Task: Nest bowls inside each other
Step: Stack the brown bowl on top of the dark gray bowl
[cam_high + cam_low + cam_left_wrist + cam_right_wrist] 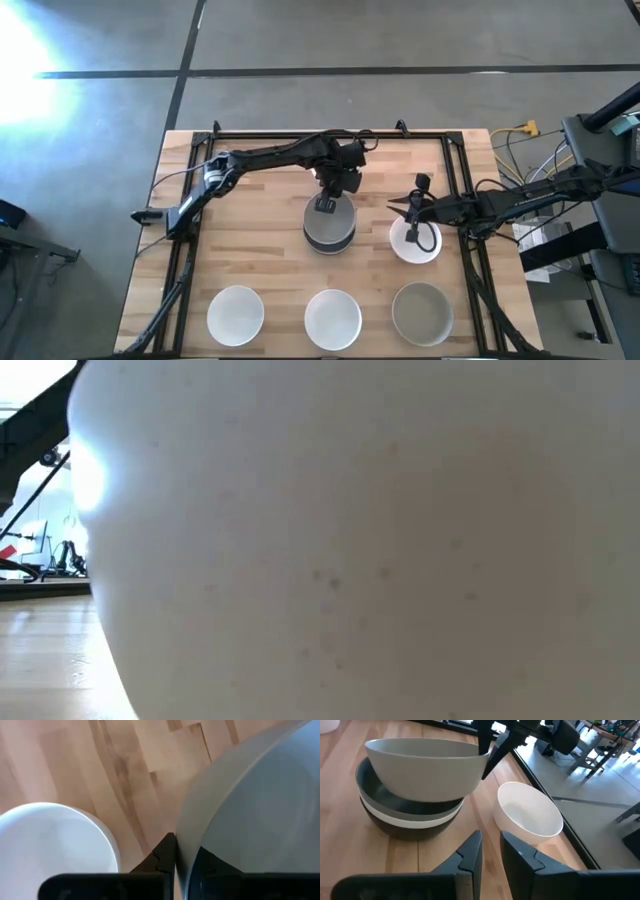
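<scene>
A stack of bowls (pixel 329 232) (pixel 410 817) stands mid-table: black at the bottom, then white, then grey. My left gripper (pixel 330 200) (pixel 184 847) is shut on another grey bowl (pixel 425 770) (pixel 260 795), held tilted over the stack. My right gripper (pixel 412 225) (pixel 491 840) hovers right of the stack, by a lone white bowl (pixel 420 248) (pixel 530 817) resting on its base. Its fingers are narrowly open and touch nothing. My left gripper pinches the grey bowl's wall at its rim (pixel 482 755), one finger outside (pixel 167 850) and one inside. The fingers come from above, on the bowl's far side. The bowl is tilted, its underside low in the stack's top bowl; whether it touches there I cannot tell.
Three more bowls sit along the near edge: white (pixel 236 313), white (pixel 332 318) and grey (pixel 421 312). One white bowl (pixel 350 540) fills the low view. A black frame rail (pixel 330 133) borders the table's far side. Bare wood (pixel 250 230) lies left of the stack.
</scene>
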Motion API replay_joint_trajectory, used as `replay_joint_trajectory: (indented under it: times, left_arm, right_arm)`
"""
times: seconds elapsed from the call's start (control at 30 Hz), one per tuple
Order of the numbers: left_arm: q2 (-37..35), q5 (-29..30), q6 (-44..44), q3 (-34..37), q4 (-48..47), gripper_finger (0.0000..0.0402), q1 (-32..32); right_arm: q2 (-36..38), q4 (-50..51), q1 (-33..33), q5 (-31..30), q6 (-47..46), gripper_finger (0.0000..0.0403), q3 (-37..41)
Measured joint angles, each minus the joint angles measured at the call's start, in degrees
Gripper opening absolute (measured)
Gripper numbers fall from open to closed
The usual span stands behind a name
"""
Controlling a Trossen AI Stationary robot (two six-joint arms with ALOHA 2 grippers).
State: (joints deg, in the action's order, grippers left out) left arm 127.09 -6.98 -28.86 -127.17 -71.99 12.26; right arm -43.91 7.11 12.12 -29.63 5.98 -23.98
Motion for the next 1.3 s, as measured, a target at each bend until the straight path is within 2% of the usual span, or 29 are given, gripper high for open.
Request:
replay_joint_trajectory:
  times: [0.73, 0.87, 1.13, 1.3]
  left_arm:
    - [3.9, -0.3, 3.0, 1.2, -1.0, 0.0007, -2.8]
    - [4.0, -0.3, 2.6, 1.4, -1.6, 0.0054, -2.8]
    - [2.4, 1.5, 1.5, 1.5, -1.5, 0.0207, -2.8]
    - [-0.1, 3.2, 1.4, 1.5, -1.0, 0.0277, -2.8]
  right_arm:
    - [0.0, -0.5, 0.0, 0.0, -1.0, 0.0063, 0.0]
    - [0.0, -0.5, 0.0, 0.0, -1.3, 0.0063, 0.0]
    - [-0.1, -0.5, 0.0, 0.0, -2.3, 0.0063, 0.0]
    - [-0.1, -0.5, 0.0, 0.0, -2.5, 0.0063, 0.0]
